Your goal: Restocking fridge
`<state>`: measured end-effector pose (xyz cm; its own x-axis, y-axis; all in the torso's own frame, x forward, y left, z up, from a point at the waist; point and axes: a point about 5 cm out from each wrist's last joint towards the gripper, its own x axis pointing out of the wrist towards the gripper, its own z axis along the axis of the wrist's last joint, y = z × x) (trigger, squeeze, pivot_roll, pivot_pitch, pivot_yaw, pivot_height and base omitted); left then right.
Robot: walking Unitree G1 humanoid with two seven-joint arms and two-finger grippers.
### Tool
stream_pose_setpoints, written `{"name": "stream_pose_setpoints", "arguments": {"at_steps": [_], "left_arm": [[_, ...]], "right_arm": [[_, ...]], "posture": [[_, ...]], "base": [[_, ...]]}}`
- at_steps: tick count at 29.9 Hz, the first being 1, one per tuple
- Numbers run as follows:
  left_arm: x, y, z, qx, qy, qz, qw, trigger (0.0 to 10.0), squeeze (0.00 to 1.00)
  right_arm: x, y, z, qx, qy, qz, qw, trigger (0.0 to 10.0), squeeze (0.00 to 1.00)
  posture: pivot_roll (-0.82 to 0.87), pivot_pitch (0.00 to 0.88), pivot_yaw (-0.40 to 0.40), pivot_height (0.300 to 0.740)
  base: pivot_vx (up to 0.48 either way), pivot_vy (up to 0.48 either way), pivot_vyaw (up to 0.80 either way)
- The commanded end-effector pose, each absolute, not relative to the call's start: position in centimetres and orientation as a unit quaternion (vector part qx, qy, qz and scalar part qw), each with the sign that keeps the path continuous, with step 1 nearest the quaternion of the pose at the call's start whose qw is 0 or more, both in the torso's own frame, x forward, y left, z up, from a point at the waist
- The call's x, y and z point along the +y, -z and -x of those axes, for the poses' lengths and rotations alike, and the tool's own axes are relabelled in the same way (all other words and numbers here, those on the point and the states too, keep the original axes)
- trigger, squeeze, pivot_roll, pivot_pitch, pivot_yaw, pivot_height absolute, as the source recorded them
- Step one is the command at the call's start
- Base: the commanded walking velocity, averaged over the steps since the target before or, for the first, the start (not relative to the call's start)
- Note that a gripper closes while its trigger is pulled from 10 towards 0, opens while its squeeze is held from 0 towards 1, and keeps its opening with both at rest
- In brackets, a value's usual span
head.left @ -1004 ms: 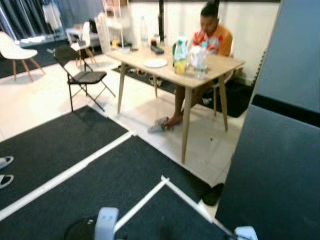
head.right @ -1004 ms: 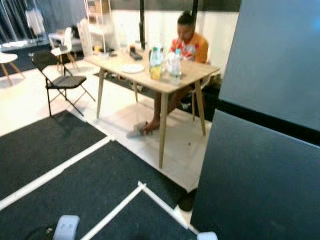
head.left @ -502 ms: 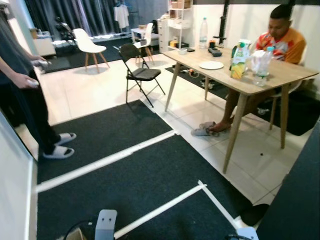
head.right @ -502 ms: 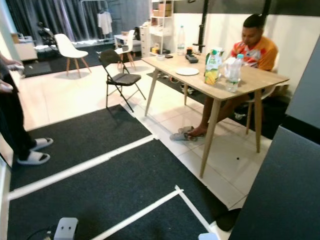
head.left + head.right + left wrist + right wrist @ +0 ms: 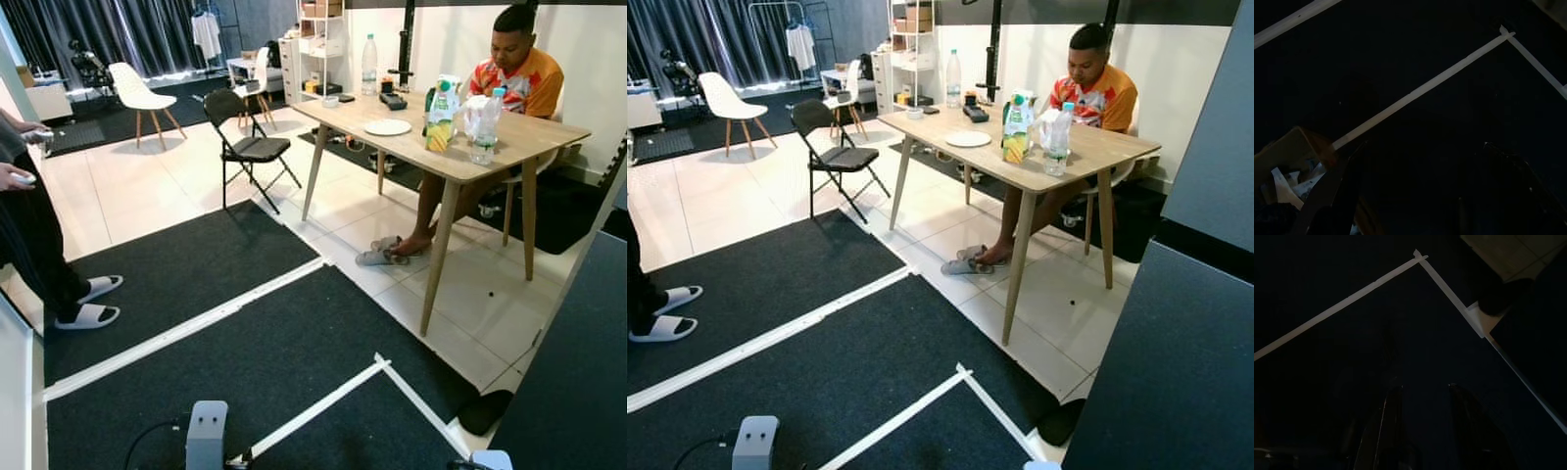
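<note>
A juice carton point(image 5: 441, 113) and a clear water bottle point(image 5: 487, 127) stand on the near end of a wooden table point(image 5: 509, 147), beside a white plate point(image 5: 388, 127). Another bottle point(image 5: 369, 67) stands at the table's far end. The dark fridge front point(image 5: 1176, 372) rises at the right edge, close to me. Both arms hang low: the left gripper point(image 5: 1420, 196) is open over the black mat, and the right gripper point(image 5: 1425, 421) is open over a white tape corner point(image 5: 1420, 257). Neither holds anything.
A person point(image 5: 514, 73) sits behind the table, feet under it. Another person point(image 5: 29, 225) in slippers stands at the left. A black folding chair point(image 5: 245, 147) and a white chair point(image 5: 132, 93) stand farther back. White tape point(image 5: 186, 328) crosses the mat. A cardboard box point(image 5: 1288, 161) lies near my left gripper.
The whole picture has swung as the camera turned: the fridge front now takes up less of the right side and the standing person has come into view. Nothing itself moved.
</note>
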<state>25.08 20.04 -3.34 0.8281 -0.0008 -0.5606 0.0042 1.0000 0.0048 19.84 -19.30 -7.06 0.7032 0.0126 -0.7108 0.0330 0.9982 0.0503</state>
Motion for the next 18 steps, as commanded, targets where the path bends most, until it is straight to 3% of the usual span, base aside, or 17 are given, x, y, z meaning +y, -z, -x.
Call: {"name": "stream_pose_setpoints", "arguments": {"at_steps": [1,18], "left_arm": [[19.89,3.38,-25.00,0.290,0.003,-0.002,0.957,10.0,0.00],[20.72,2.67,-25.72,0.284,0.011,-0.015,0.959,10.0,0.00]], "right_arm": [[-18.99,7.10,-19.80,0.382,0.005,-0.032,0.924,10.0,0.00],[-18.79,7.41,-19.31,0.385,0.021,-0.039,0.922,10.0,0.00]], "posture": [[-0.09,0.083,0.075,0.740],[-0.05,0.062,0.121,0.740]], "base": [[0.341,0.000,0.00],[0.342,0.000,0.00]]}}
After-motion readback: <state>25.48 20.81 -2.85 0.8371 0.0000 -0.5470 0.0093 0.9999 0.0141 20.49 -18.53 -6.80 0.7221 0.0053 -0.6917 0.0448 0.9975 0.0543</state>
